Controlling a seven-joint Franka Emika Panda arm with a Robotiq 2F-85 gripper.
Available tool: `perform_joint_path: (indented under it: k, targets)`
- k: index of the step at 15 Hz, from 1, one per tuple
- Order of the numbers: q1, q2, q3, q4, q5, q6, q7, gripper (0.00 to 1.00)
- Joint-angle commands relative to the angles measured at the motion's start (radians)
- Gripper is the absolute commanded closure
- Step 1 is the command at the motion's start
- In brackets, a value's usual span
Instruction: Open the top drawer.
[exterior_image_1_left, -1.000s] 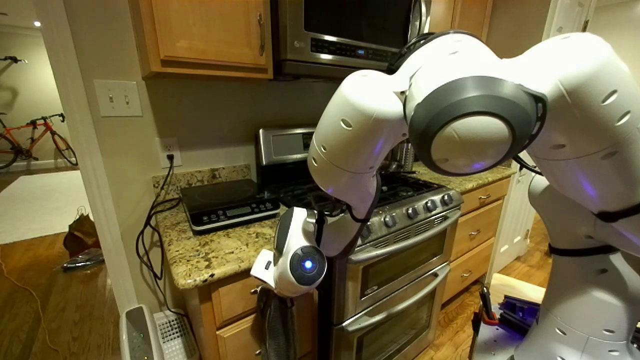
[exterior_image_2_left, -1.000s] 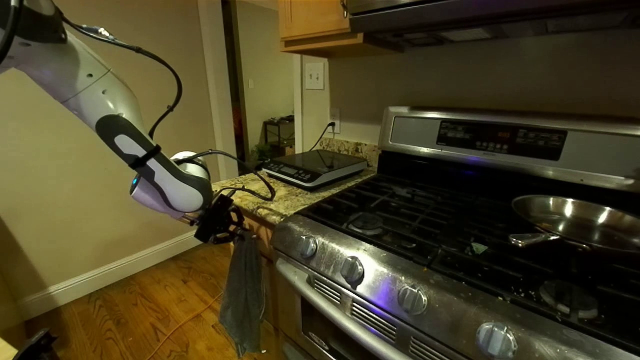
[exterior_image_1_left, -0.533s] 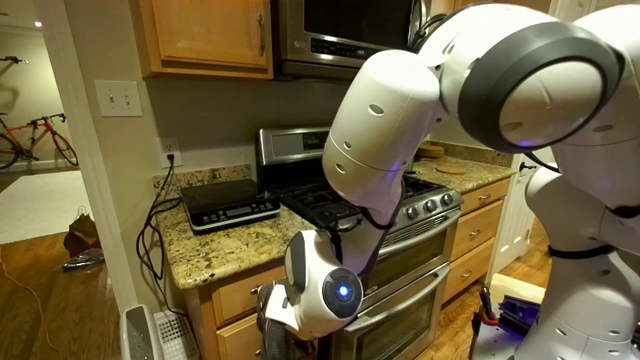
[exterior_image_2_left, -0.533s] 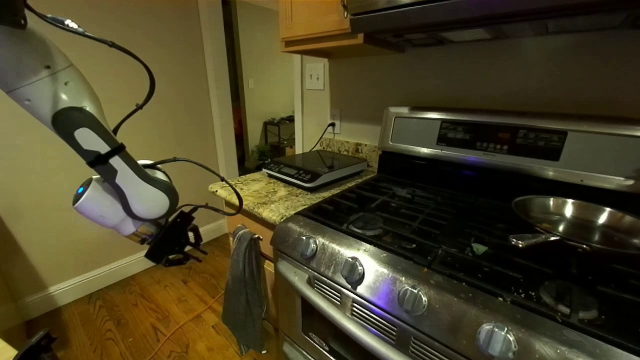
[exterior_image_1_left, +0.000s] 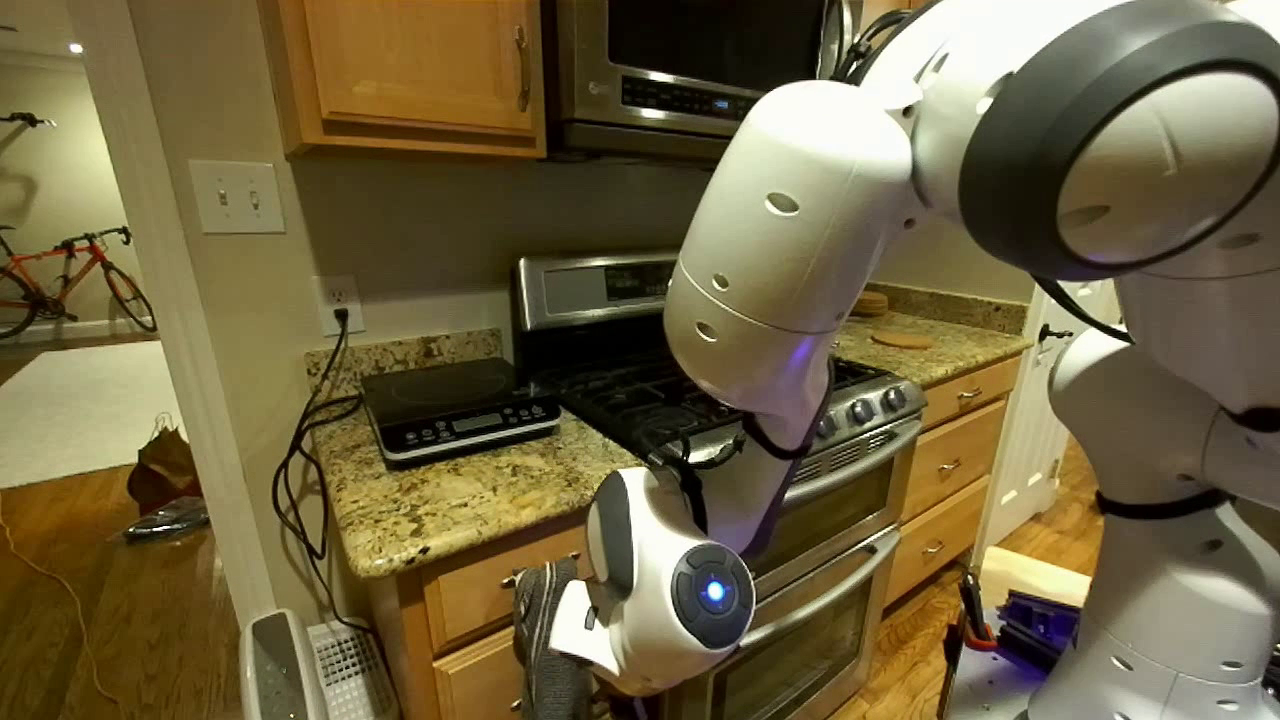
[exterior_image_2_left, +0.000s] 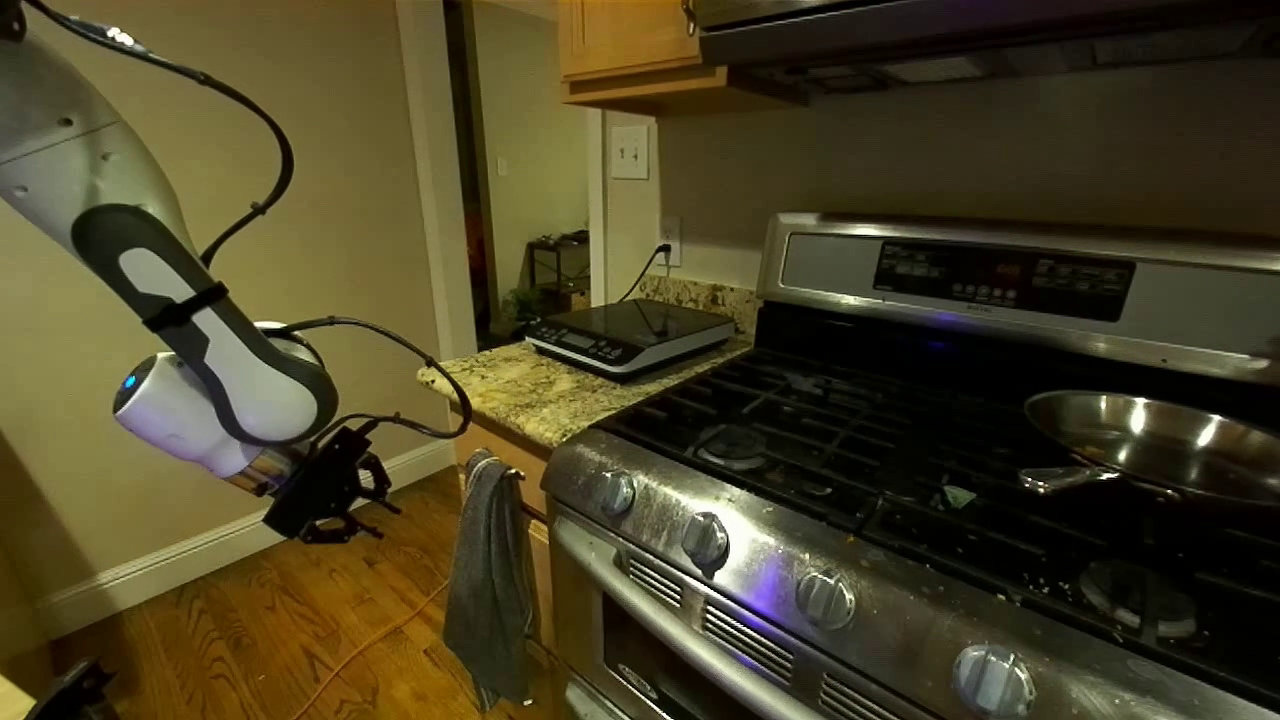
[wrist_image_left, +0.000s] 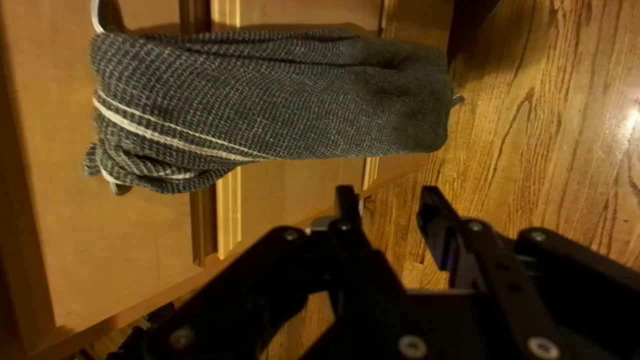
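Jaws are hanging spread in mid-air with nothing between them, standing apart from a dark gray towel (exterior_image_2_left: 488, 580), in a kitchen where the top drawer (exterior_image_1_left: 465, 605) is awaiting opening. In an exterior view its short oak front is sitting beneath a granite surface (exterior_image_1_left: 450, 500), just beside a steel range (exterior_image_2_left: 765, 580), and is apparently resting shut. The wrist view is showing the towel draping over the drawer's small metal handle (wrist_image_left: 95, 14), covering the middle and leaving the two ends peeking out.

The wooden front is looking stiff and sturdy, unlikely to be suffering from a firm tug. The box is hiding its load, so anyone judging its weight is guessing. The metal is probably proving slick, while the cloth is looking soft and thick, possibly bunching or slipping under pressure. The safest hold is probably lying at the handle's middle, pinching cloth and metal together, with the jaws straddling it from above and below, as their spread is suggesting. A bare end is offering a cleaner but lopsided grip, perhaps twisting the drawer; a straight outward pull is seeming wisest.
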Motion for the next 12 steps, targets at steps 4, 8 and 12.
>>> perform_joint_path:
  k: [4, 8, 12]
  targets:
    - [0.011, -0.063, -0.094, -0.021, -0.024, -0.088, -0.004, 0.12]
    - [-0.006, -0.029, -0.131, 0.023, -0.014, -0.109, -0.005, 0.0]
    - [-0.032, -0.002, -0.143, 0.073, -0.006, -0.101, 0.002, 0.0]
